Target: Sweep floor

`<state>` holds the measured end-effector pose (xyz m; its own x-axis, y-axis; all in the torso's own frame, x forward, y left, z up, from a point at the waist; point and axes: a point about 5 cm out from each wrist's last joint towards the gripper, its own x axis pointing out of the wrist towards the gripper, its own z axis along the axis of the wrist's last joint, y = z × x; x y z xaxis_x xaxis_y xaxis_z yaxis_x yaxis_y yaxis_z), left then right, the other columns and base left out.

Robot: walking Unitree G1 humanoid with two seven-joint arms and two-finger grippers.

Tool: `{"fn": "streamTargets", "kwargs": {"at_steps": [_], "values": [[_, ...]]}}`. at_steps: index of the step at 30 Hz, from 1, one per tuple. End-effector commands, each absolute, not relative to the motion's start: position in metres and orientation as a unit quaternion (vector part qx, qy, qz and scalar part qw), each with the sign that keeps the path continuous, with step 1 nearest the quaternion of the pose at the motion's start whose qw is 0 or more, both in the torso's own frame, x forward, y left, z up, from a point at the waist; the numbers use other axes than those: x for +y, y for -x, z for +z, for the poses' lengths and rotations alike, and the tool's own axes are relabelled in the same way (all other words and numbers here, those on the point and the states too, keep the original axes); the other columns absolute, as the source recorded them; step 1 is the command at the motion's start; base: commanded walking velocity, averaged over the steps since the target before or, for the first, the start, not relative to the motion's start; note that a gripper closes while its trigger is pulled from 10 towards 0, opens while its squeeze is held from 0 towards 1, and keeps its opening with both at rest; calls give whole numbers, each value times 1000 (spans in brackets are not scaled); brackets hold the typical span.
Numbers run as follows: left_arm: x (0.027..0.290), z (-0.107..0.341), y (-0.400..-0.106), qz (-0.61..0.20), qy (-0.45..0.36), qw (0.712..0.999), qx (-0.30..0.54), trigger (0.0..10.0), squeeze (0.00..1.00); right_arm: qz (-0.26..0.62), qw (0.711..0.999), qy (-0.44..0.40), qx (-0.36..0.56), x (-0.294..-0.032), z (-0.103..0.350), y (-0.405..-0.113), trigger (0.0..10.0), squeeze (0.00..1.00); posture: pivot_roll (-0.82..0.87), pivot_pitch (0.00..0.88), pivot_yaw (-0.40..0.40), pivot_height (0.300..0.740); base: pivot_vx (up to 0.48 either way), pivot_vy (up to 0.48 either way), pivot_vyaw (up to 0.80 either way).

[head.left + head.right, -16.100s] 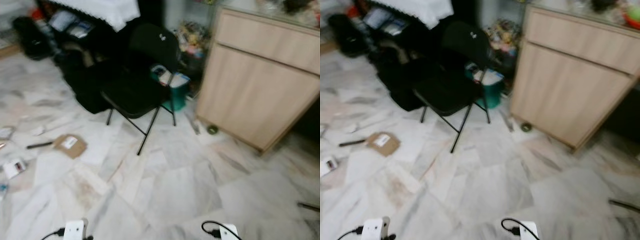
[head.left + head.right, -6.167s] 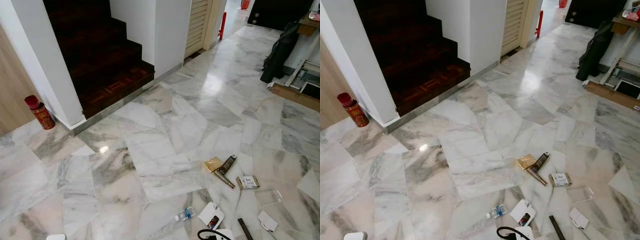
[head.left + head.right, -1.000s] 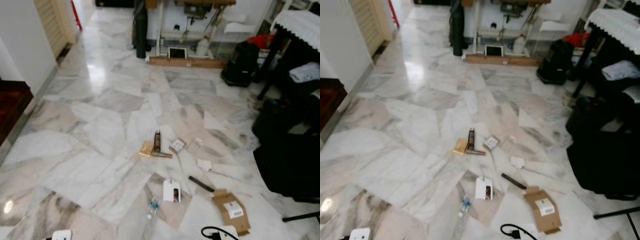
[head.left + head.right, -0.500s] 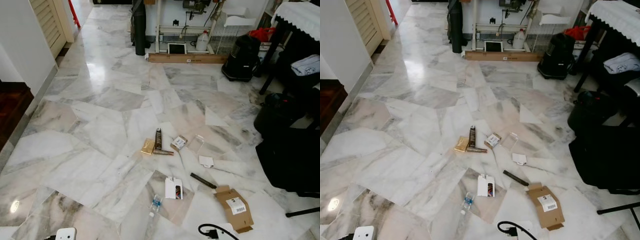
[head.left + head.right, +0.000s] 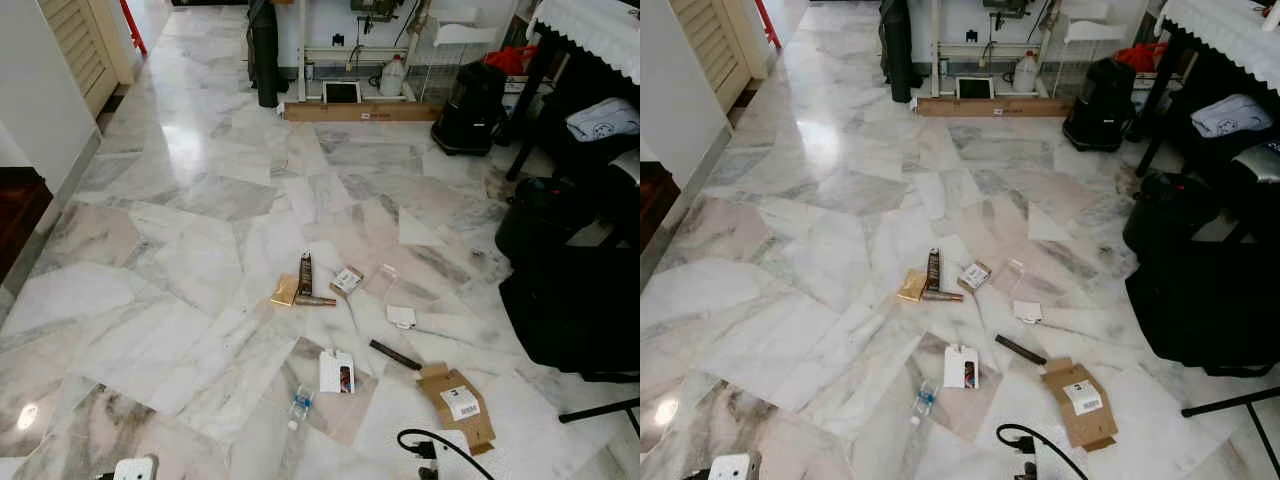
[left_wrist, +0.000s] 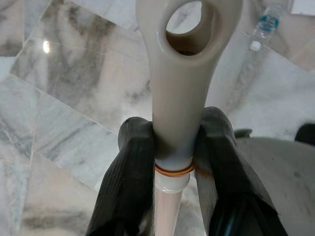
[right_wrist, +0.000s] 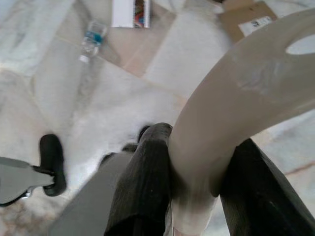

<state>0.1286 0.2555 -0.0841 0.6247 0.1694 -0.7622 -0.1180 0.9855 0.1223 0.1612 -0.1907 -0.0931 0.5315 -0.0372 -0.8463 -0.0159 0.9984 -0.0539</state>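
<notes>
My left gripper (image 6: pixel 177 142) is shut on a straight beige handle (image 6: pixel 181 93) that ends in a hanging hole. My right gripper (image 7: pixel 197 162) is shut on a curved beige handle (image 7: pixel 236 98). Litter lies scattered on the marble floor (image 5: pixel 180 260) ahead: a small water bottle (image 5: pixel 300 402), a white packet (image 5: pixel 337 371), a flattened cardboard box (image 5: pixel 457 405), a black stick (image 5: pixel 396 354), a brown tube (image 5: pixel 304 272), a gold packet (image 5: pixel 284 291), a small box (image 5: pixel 348 280) and a white card (image 5: pixel 401 317). What the handles end in is hidden.
Black bags (image 5: pixel 570 310) and a chair leg (image 5: pixel 600 410) crowd the right side, under a table with a white cloth (image 5: pixel 590 25). A long cardboard box (image 5: pixel 360 112) and a black bag (image 5: pixel 468 95) lie at the back. A dark stair step (image 5: pixel 15 215) is at the left.
The head view has shifted a little, so the litter sits slightly further left and up in the picture. The litter itself lies where it was.
</notes>
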Motion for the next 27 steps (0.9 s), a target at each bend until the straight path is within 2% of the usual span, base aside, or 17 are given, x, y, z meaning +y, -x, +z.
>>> {"fn": "streamTargets", "kwargs": {"at_steps": [1, 6, 10, 14, 18, 19, 27], "values": [[255, -90, -109, 67, -23, 889, 452, 10000, 0, -11, 849, 37, 528, -201, -101, -139, 10000, 0, 48, 84, -13, 740, 0, 0, 0], [259, -93, -93, 72, -31, 880, 469, 10000, 0, -11, 831, 44, 555, -205, -106, -122, 10000, 0, 49, 83, -14, 740, 0, 0, 0], [270, -90, -87, 100, -50, 879, 463, 10000, 0, -29, 836, 69, 544, -213, -103, -127, 10000, 0, 47, 81, -12, 740, 0, 0, 0], [288, -80, -91, 124, -93, 886, 436, 10000, 0, -43, 855, 145, 495, -231, -90, -150, 10000, 0, 54, 80, -14, 740, 0, 0, 0], [304, -60, -108, 150, -125, 907, 373, 10000, 0, -40, 893, 204, 398, -238, -61, -193, 10000, 0, 55, 80, -15, 740, 0, 0, 0], [309, -44, -118, 167, -133, 919, 333, 10000, 0, -39, 906, 224, 356, -236, -45, -207, 10000, 0, 54, 82, -17, 740, 0, 0, 0], [305, 11, -153, 206, -182, 938, 212, 10000, 0, -33, 939, 244, 240, -212, 1, -238, 10000, 0, 66, 90, -22, 740, 0, 0, 0]]}}
